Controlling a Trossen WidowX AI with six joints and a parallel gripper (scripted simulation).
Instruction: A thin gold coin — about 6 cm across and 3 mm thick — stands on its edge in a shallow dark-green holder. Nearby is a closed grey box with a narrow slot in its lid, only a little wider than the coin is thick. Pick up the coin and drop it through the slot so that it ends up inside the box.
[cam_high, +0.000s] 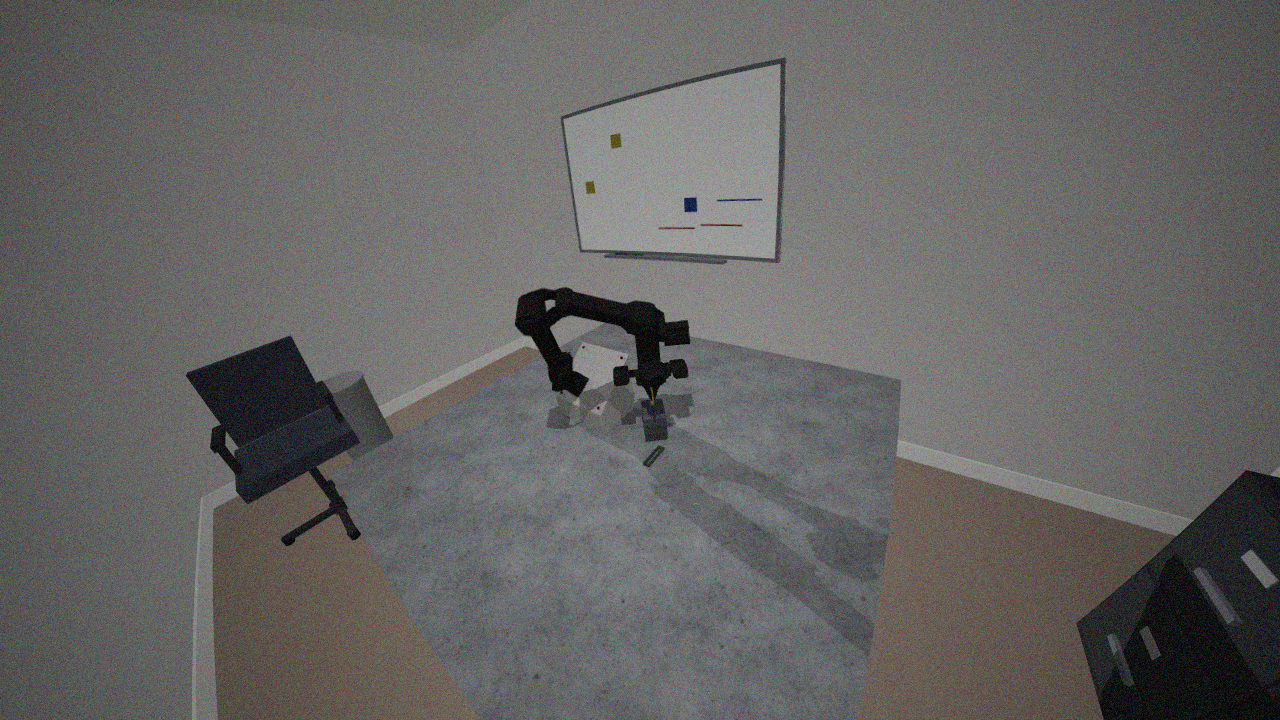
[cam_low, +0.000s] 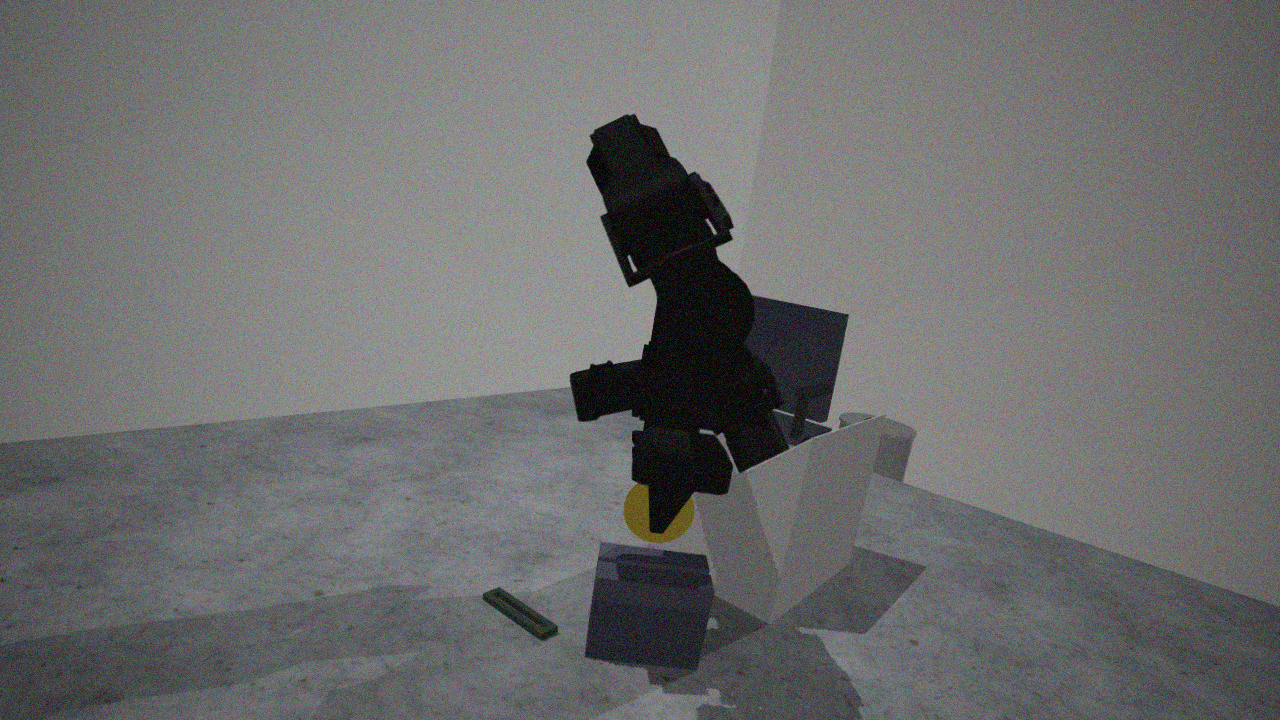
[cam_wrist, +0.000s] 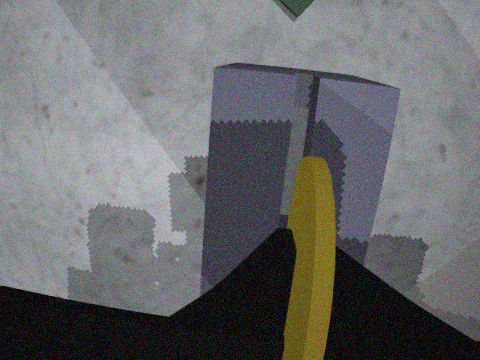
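Note:
My gripper points down and is shut on the gold coin. The coin hangs on edge, its lower part sticking out below the fingertips. It is above the grey box, with a gap to the lid in the exterior view. In the wrist view the lid slot shows as a dark line beside a pale strip, and the coin's rim lies roughly along it, covering its near part. The dark-green holder is empty.
A large white block stands close beside the box, by the arm's base. The grey table carries the box and holder. A chair and a bin stand beyond its edge.

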